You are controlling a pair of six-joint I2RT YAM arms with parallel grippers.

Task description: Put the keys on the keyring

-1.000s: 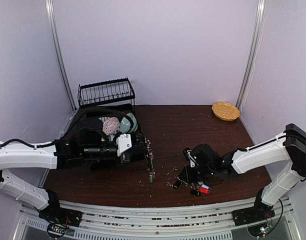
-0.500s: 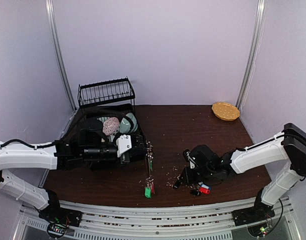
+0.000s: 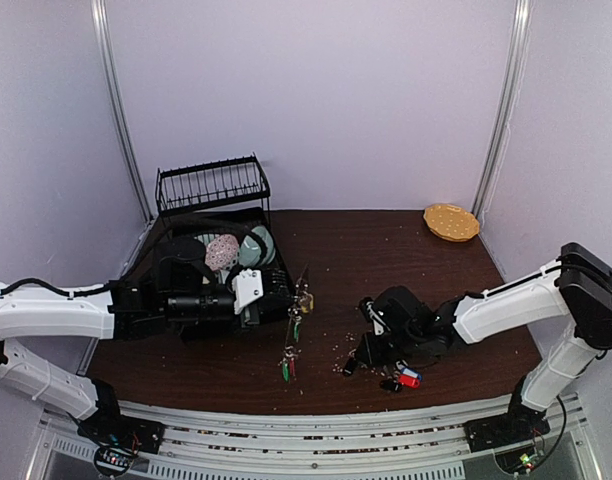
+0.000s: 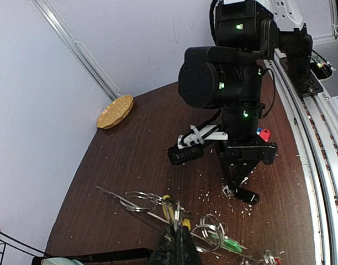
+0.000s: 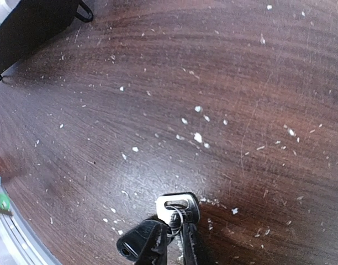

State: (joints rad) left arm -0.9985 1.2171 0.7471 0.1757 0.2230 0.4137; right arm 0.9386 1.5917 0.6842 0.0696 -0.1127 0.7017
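My left gripper (image 3: 292, 298) (image 4: 177, 236) is shut on the keyring (image 4: 133, 200), a thin silver wire held above the table. A yellow-tagged key (image 4: 169, 207) and a green-tagged key (image 4: 233, 243) (image 3: 286, 368) hang on it. My right gripper (image 3: 362, 354) (image 5: 174, 243) is low over the table, its fingers pinched on the small ring of a silver key (image 5: 179, 205) with a black tag (image 5: 131, 244) (image 3: 353, 367). Red-tagged (image 3: 410, 380) and blue-tagged (image 3: 401, 369) keys lie just right of it.
A black dish rack (image 3: 212, 188) with bowls stands at the back left, behind my left arm. A round tan plate (image 3: 451, 222) sits at the back right corner. Pale crumbs (image 5: 197, 137) are scattered over the dark wood table (image 3: 386, 260).
The keyring's hanging end with the green tag has swung down and leftwards. My right gripper has shifted a little left and narrowed on the black-tagged key.
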